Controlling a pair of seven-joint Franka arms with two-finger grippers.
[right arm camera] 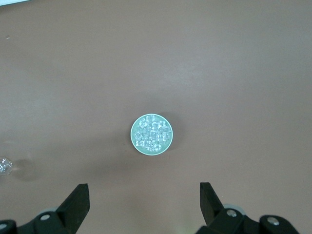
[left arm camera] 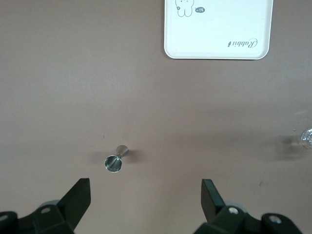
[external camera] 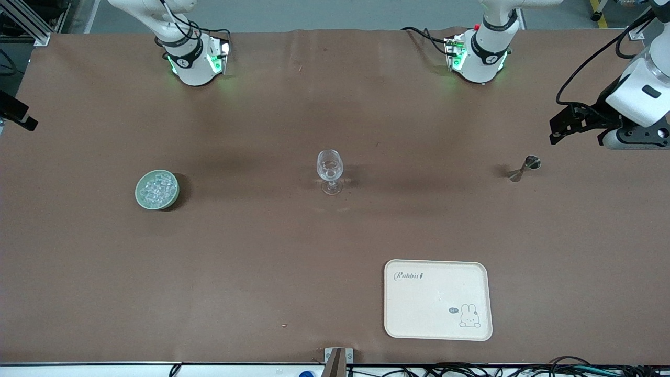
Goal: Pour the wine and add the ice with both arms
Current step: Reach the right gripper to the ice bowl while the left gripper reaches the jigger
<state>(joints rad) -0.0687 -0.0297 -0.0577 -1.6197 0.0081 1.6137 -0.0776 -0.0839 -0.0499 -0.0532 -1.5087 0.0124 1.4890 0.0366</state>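
Front view first: nearest to you lies the cream tray (external camera: pixel 438 300) with a rabbit on it, toward the left arm's end of the table. It looks like a spot kept free for the finished drink.

Farther from you, three things sit in a row. The stemmed glass (external camera: pixel 330 172) stands upright in the middle, so both arms can likely reach it. The ice (external camera: pixel 157 187) is a heap of little clear cubes in a pale green dish (external camera: pixel 141 197) toward the right arm's end. A small metal measuring cup (external camera: pixel 524 168) stands toward the left arm's end.

Now look at the wrist views. You see the left gripper (left arm camera: pixel 146 197) hanging over the measuring cup, its jaws spread wide with nothing between them. The right gripper (right arm camera: pixel 145 199) hangs over the dish of ice, jaws just as wide and bare.

Each arm is over its own thing, so each has its own job. Nothing is poured or dropped in yet.
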